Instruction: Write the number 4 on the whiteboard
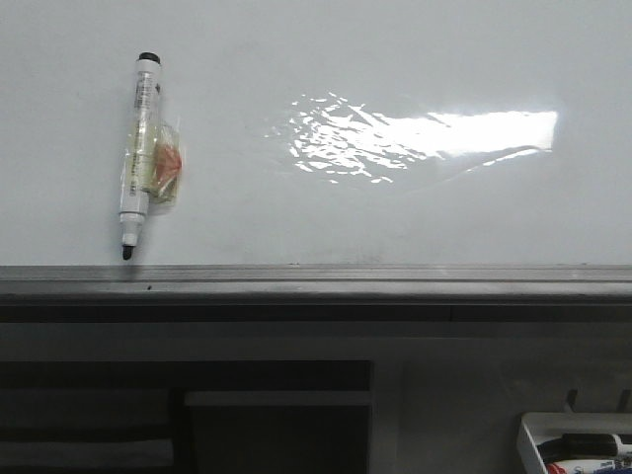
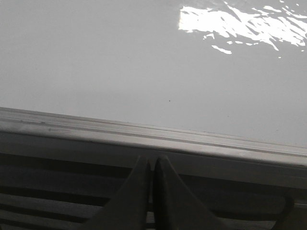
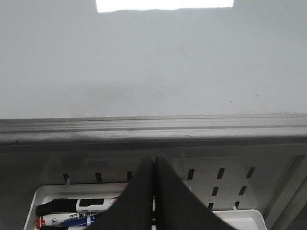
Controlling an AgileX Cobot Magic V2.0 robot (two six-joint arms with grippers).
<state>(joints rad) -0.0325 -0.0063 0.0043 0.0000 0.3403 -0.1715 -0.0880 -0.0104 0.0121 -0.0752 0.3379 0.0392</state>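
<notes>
The whiteboard (image 1: 395,59) fills the front view, glossy white with a bright glare patch (image 1: 425,133) and a grey bottom rail (image 1: 316,281). No number 4 shows on it. A white marker (image 1: 138,148) with a black tip pointing down is taped to the board at the left. My left gripper (image 2: 152,160) is shut and empty, just below the rail (image 2: 144,136) of the board (image 2: 96,57). My right gripper (image 3: 154,159) is shut and empty, below the rail (image 3: 153,127) and above a white marker tray (image 3: 240,220). Neither gripper shows in the front view.
The white marker tray (image 1: 533,434) sits at the lower right and holds a black marker (image 3: 72,206) and a blue and red marker (image 3: 62,221). Dark shelving (image 1: 178,415) lies under the rail at the left.
</notes>
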